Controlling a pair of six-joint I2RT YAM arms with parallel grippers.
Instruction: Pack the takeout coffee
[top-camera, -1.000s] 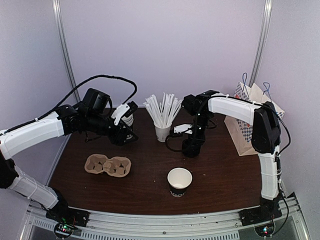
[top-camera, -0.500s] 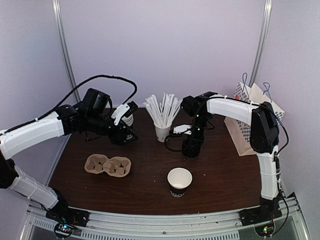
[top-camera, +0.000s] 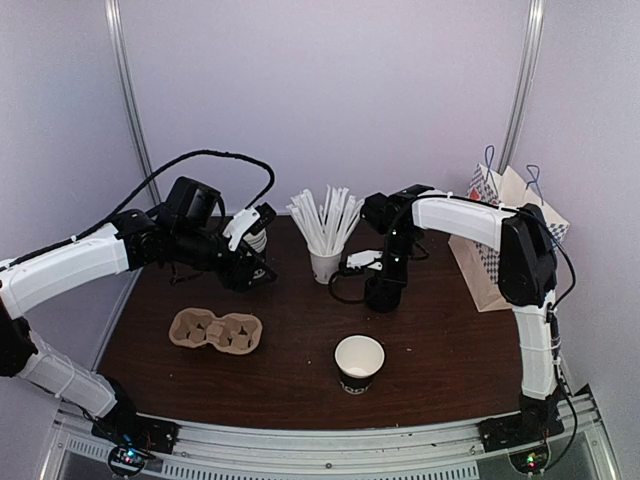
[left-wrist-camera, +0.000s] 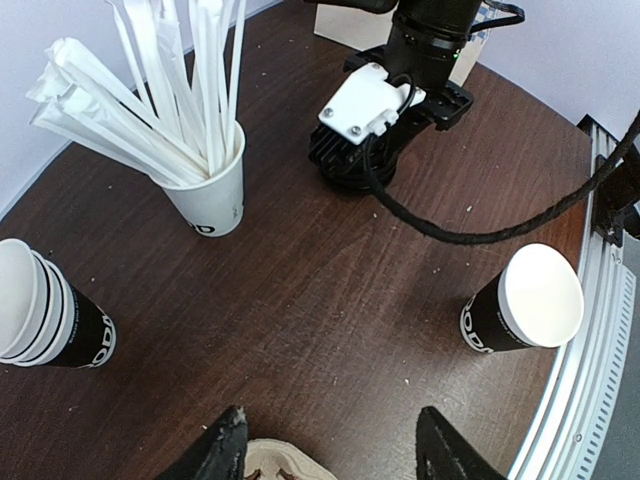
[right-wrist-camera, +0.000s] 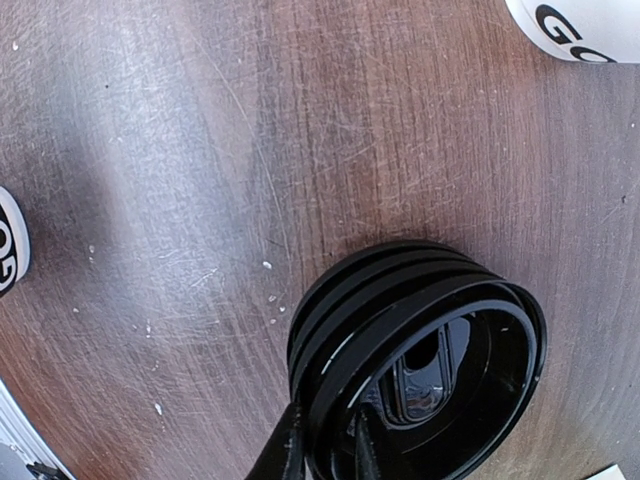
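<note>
The takeout coffee (top-camera: 359, 362) is a black paper cup with white lettering, standing open-topped near the front of the table (top-camera: 440, 350); it also appears in the left wrist view (left-wrist-camera: 525, 300). My right gripper (top-camera: 381, 296) points down onto a stack of black lids (right-wrist-camera: 400, 290). Its fingers straddle the top lid's rim, one outside and one inside, closing on it (right-wrist-camera: 327, 422). My left gripper (left-wrist-camera: 331, 425) hovers open over the table's left side, above the edge of a cardboard cup carrier (left-wrist-camera: 275, 462), holding nothing.
The cardboard carrier (top-camera: 216, 330) lies at front left. A white cup of wrapped straws (top-camera: 325, 262) stands at back centre, and stacked lidless black cups (left-wrist-camera: 50, 315) at back left. A patterned paper bag (top-camera: 500, 250) stands at the right edge.
The right gripper's fingers have closed in on the top lid's rim and the arm has shifted slightly. The left arm has not moved.
</note>
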